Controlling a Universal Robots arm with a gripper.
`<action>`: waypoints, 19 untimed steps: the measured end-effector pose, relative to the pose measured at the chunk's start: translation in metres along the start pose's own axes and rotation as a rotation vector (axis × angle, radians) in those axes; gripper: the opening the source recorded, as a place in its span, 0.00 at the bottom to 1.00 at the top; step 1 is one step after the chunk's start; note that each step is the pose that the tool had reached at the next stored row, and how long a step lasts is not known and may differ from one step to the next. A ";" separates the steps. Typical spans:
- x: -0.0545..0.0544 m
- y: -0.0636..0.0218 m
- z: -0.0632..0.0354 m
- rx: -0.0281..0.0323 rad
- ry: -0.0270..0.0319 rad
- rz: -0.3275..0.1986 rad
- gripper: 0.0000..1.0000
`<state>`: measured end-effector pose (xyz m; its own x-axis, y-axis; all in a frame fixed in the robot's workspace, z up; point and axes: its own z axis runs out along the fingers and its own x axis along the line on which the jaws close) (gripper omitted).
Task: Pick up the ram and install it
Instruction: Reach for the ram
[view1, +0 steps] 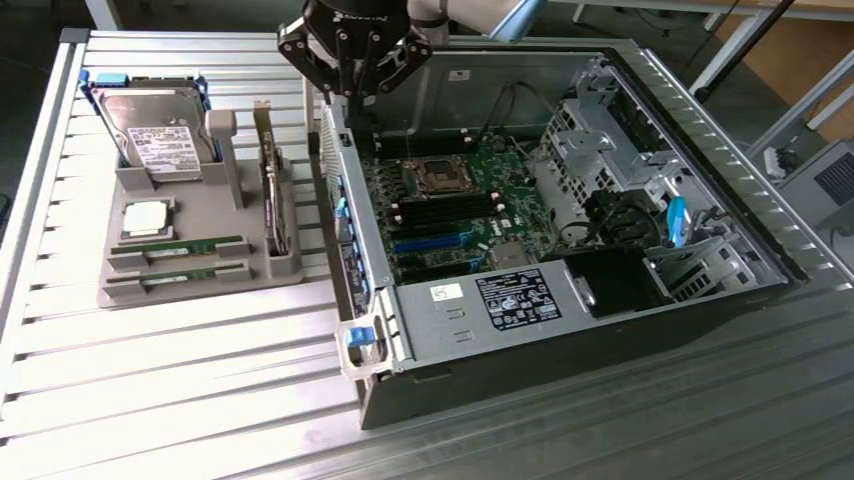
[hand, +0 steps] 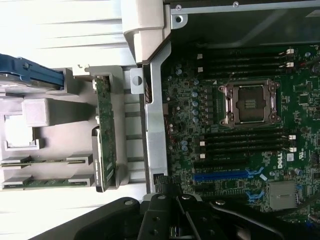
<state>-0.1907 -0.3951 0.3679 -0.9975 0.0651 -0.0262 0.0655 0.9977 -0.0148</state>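
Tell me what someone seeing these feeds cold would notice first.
The open computer case on the exterior view's right draws the eye, its motherboard bare with an empty processor socket. The black gripper hangs shut over the case wall nearest the grey holder. On that holder, at the exterior view's left, two ram sticks lie in their slots near an upright hard drive.

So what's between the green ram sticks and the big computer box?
An upright circuit card stands on edge in the gray holder, between the ram sticks and the computer case. The exterior view shows it.
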 end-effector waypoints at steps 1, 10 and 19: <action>0.001 0.0000 0.0000 0.0000 0.0000 0.000 0.10; 0.019 -0.0013 -0.0005 0.0000 0.0000 0.000 0.10; 0.032 -0.0021 -0.0007 0.0000 0.0000 0.000 0.10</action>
<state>-0.2231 -0.3951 0.3678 -0.9975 0.0650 -0.0262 0.0654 0.9977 -0.0147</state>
